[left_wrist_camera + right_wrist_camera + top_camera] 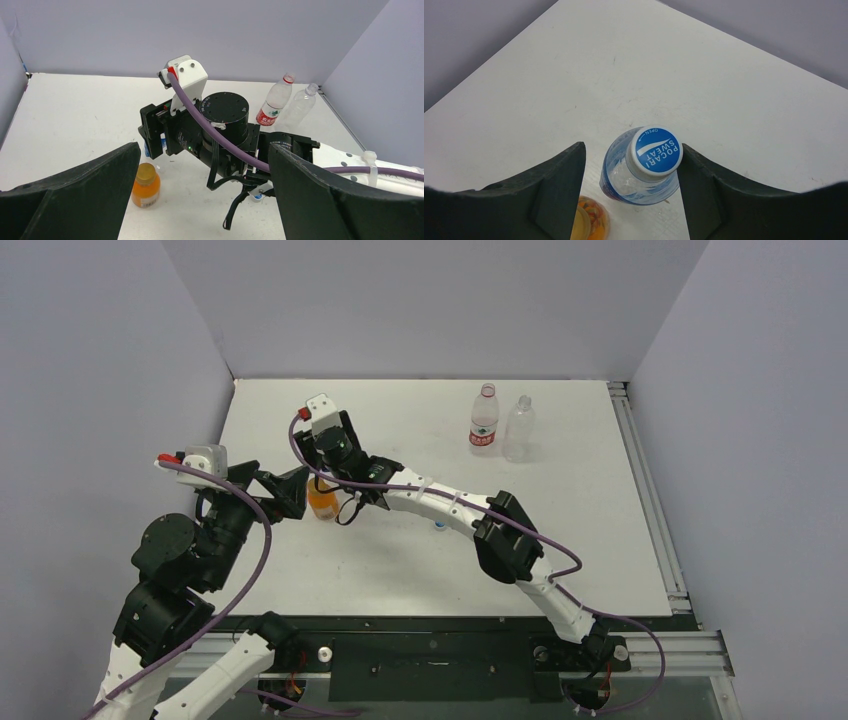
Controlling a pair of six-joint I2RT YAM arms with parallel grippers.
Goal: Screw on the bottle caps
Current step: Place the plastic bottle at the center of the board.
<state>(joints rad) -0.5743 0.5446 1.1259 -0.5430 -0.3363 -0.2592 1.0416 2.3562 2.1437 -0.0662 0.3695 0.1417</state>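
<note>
A blue-and-white bottle cap [655,151] sits on top of a clear bottle [634,182], seen from above in the right wrist view. My right gripper [631,152] stands open around it: the right finger [704,190] is at the cap's edge and the left finger [559,185] is well apart. Beside it stands a small orange bottle [146,189] with an orange-gold cap [145,172] on it. My left gripper [202,150] is wide open, with the orange bottle just inside its left finger [75,200]. A loose blue-and-white cap [257,196] lies on the table.
At the back right stand a bottle with a red label [484,420] and a clear bottle [518,428]. The right arm [450,505] stretches across the table's middle, above the loose cap [440,527]. Grey walls [420,310] close in the white table [580,540].
</note>
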